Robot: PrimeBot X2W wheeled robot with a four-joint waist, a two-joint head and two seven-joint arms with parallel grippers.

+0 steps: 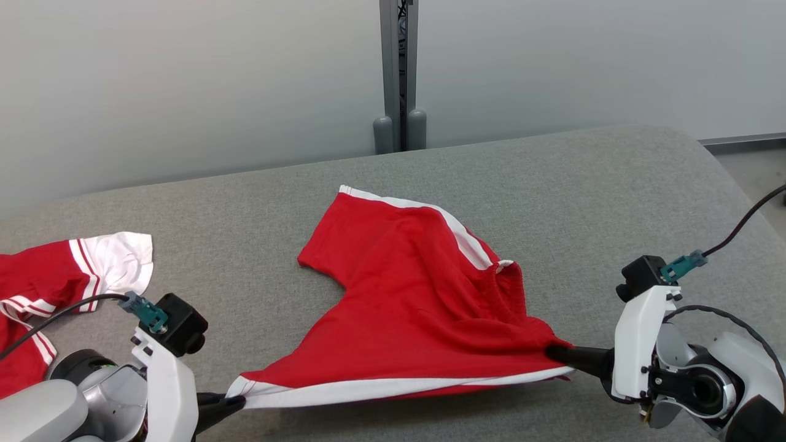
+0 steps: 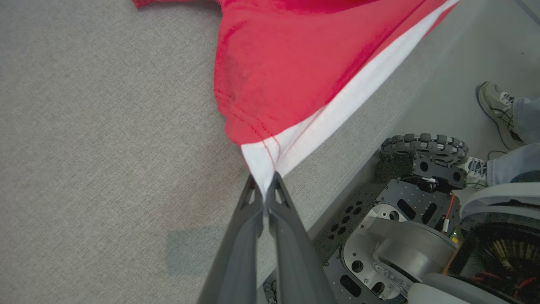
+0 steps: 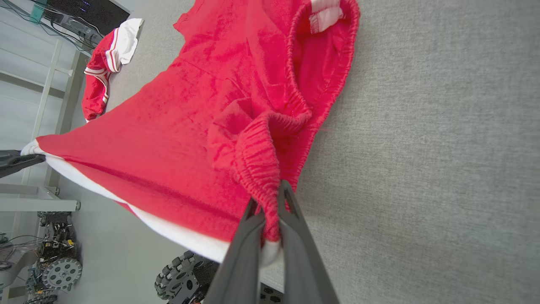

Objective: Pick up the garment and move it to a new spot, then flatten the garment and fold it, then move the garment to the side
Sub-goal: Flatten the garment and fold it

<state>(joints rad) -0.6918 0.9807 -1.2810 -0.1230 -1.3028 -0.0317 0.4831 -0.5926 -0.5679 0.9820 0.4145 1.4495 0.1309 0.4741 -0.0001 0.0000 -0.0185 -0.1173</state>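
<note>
Left gripper point(image 1: 236, 402) and right gripper point(image 1: 556, 353) each pinch the one red garment point(image 1: 405, 294) stretched between them over the table point(image 1: 583, 196); a second garment point(image 1: 55, 276) lies left. Left wrist view: jaws closed on its white hem point(image 2: 263, 164). Right wrist view: jaws closed on its waistband point(image 3: 261, 169).

Bare grey tabletop point(image 1: 583, 202) open on the right and far side, red shorts point(image 1: 405, 294) spread mid-table, second red-and-white garment point(image 1: 55, 282) crowding the left edge

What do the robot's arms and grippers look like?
The left gripper and right gripper each have two long, dark grey, tapering fingers on a white bracket. A black camera block with teal connector and black cable sits on each wrist.
</note>
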